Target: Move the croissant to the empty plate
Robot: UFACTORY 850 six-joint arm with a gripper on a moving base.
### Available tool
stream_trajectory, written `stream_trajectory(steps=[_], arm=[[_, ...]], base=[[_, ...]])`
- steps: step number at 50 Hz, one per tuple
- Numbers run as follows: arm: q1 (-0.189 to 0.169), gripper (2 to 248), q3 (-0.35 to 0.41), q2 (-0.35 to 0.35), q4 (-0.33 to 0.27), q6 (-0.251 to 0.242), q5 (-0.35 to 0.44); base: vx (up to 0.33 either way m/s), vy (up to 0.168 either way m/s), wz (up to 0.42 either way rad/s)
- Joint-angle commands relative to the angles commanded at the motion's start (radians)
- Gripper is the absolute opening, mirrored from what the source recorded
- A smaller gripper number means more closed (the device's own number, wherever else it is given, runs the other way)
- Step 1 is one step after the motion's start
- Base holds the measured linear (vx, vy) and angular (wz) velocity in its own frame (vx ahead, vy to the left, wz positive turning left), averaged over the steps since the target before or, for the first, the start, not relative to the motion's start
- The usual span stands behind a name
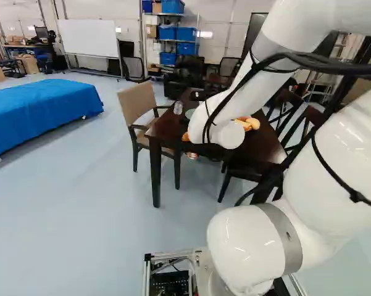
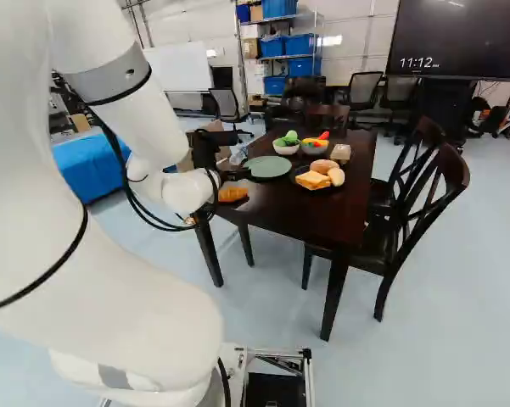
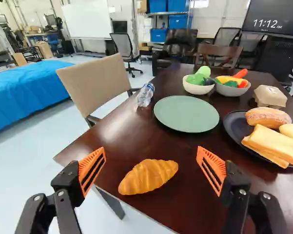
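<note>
Pale floor (image 3: 9,161) runs beneath the dark bench (image 3: 119,127), with a blue cloth (image 3: 29,87) well off beyond it. Through the wrist view we take the green plate (image 3: 186,113) as our landmark, with nothing on it. On its near side, toward our tool (image 3: 151,152), the croissant (image 3: 148,176) lies directly on the bench, near the edge. Our tool stands wide apart, gripping nothing. We judge the croissant light, with some give and a ridged crust that should not slip much; a hard squeeze might dent or break it. Its thick middle looks the best hold, pinched across the short way; since it lies more across our fingers than along them, a wrist turn seems wise, or the pads will meet its tapering ends. Beyond the green plate, the white bowl (image 3: 197,89) holds green and dark produce, and the grey bowl (image 3: 234,91) yellow, red and green pieces. Beside the green plate, the black plate (image 3: 236,127) carries a roll (image 3: 268,117) and sliced bread (image 3: 270,146), partly out of view; a carton (image 3: 269,96) sits behind it, its contents hidden from us.

In the right base view we find the croissant again nearer us than the green plate, close to our arm (image 2: 165,191).

In the left base view our arm hides much of the bench around the green plate.
</note>
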Motion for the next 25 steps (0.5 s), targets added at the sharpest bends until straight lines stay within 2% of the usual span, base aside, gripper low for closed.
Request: stream_trajectory(steps=[25], arm=[[-0.001, 247, -0.128, -0.068, 0.015, 0.0, -0.199]], base=[[0.0, 0.0, 0.0]])
